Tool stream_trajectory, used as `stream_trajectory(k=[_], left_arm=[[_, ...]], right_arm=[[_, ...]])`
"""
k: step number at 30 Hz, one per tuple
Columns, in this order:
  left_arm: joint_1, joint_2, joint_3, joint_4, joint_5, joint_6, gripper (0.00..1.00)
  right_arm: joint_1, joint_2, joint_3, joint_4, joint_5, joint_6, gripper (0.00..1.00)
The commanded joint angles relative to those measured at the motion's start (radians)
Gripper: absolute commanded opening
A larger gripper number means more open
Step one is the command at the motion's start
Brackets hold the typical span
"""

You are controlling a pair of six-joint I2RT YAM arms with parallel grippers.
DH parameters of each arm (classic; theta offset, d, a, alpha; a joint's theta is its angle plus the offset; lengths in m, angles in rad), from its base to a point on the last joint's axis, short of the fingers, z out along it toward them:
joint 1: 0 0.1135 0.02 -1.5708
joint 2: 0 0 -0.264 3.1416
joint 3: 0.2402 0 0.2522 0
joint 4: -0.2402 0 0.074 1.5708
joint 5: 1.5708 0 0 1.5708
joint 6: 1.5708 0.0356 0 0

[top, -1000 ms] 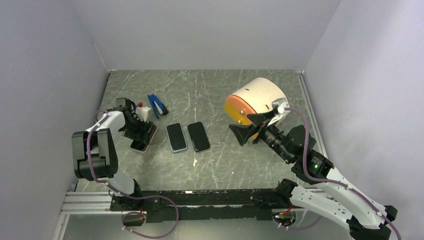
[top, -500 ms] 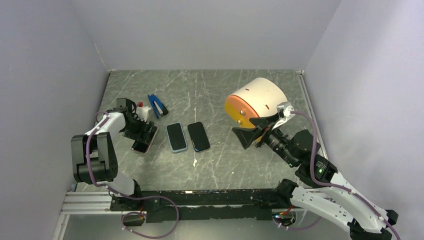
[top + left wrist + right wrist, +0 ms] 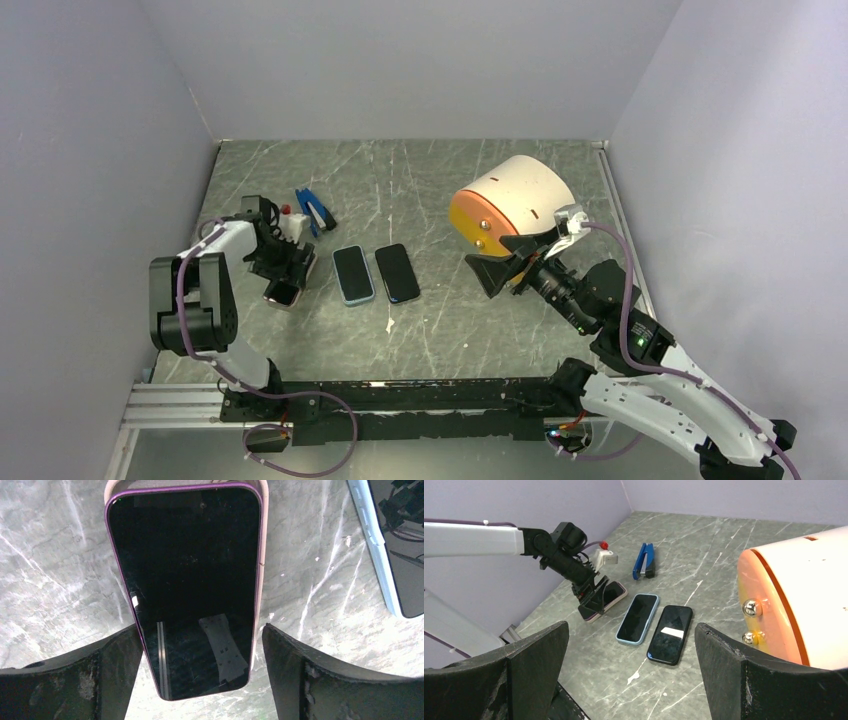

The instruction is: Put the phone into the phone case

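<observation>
— What's the biggest thing on the tabletop (image 3: 420, 190)?

— A white drum (image 3: 515, 200) with an orange face, lying on its side at the far right. The right gripper (image 3: 500, 258) hangs just beside it, jaws spread wide and holding nothing.

— And the phone?

— The phone (image 3: 187, 580) is at the left, screen up, lying in a pinkish case (image 3: 265, 530) whose rim shows along its far end and right side. I can't tell whether it is fully seated. The left gripper (image 3: 200, 635) straddles its near end, jaws parted about as wide as the case, with a sliver of tabletop showing at the right one.

— Which way does it point?

— Its long axis runs away from the gripper, leaning slightly right in the top view.

— Anything around it?

— To its right, side by side, are a phone in a light-blue case (image 3: 352, 273) and a bare black phone (image 3: 397, 272). Beyond it is a blue stapler. A white scrap (image 3: 390, 325) lies near the black phone.
</observation>
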Motion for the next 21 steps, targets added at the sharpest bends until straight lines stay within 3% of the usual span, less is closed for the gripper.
stream_trajectory(k=[1, 14, 21], left_arm=[[-0.021, 0.035, 0.026, 0.015, -0.011, -0.024, 0.94], [-0.057, 0.069, 0.06, -0.018, 0.005, -0.055, 0.8], [-0.067, 0.053, 0.053, -0.034, 0.02, -0.074, 0.63]], right_arm=[[0.002, -0.014, 0.0, 0.028, 0.025, -0.009, 0.99], [0.003, -0.015, 0.005, 0.013, 0.045, 0.009, 0.99], [0.003, 0.028, 0.016, -0.02, 0.075, 0.088, 0.99]])
